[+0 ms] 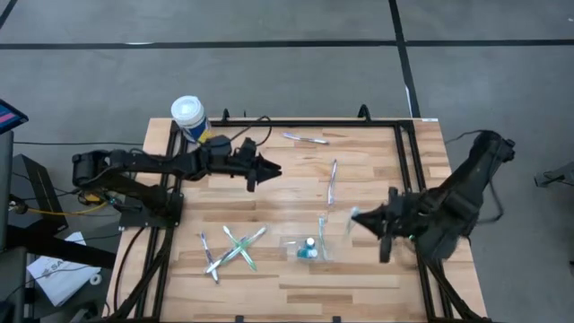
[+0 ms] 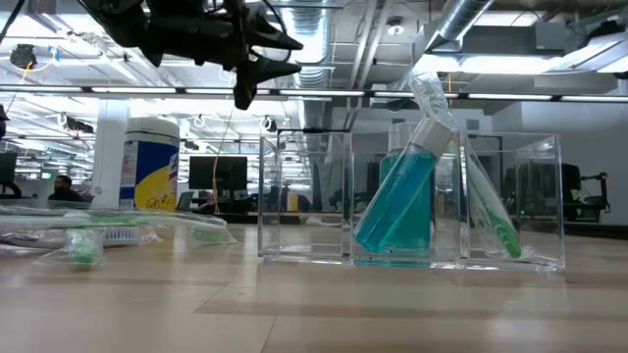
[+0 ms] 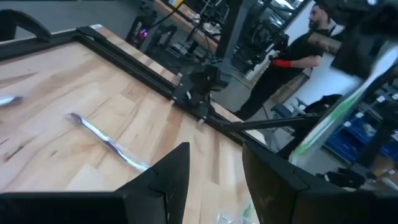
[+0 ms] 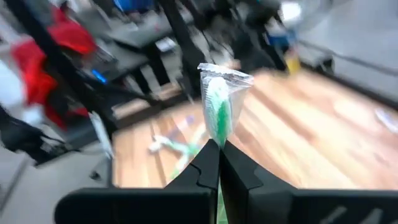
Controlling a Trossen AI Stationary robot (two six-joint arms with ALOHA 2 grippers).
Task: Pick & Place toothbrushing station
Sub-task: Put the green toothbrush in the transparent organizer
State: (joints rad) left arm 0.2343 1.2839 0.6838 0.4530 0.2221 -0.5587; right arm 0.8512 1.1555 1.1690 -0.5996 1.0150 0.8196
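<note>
Right gripper: right gripper (image 1: 359, 218) hangs over the right part of the table (image 1: 377, 278), fingers pinched tight on a wrapped green toothbrush (image 4: 217, 106), whose clear wrapper stands up past the fingertips in the right wrist view.
Left gripper: left gripper (image 1: 272, 169) is held above the middle of the table toward its far side, fingers parted with nothing between them; in the left wrist view the gap between the two dark fingers (image 3: 168, 180) is plain.
Clear holder: clear plastic holder (image 1: 307, 248) stands on the near middle of the table, just beside and nearer than the right gripper; the low view shows it as several clear compartments side by side.
Holder contents: teal tube (image 2: 402, 201) leans tilted in a middle compartment; a green-handled toothbrush (image 2: 491, 211) leans in the compartment beside it.
Loose brushes, near left: a small crossed pile of wrapped toothbrushes (image 1: 235, 248) lies on the table left of the holder, apart from it.
Loose brushes, middle and far: one wrapped brush (image 1: 333, 179) lies between the two grippers; another (image 1: 305, 138) lies near the far edge.
Canister: white-capped canister (image 1: 189, 117) with a yellow label stands at the far left corner.
Background: a person (image 3: 292, 62) in dark clothes stands beyond the table in the left wrist view.
</note>
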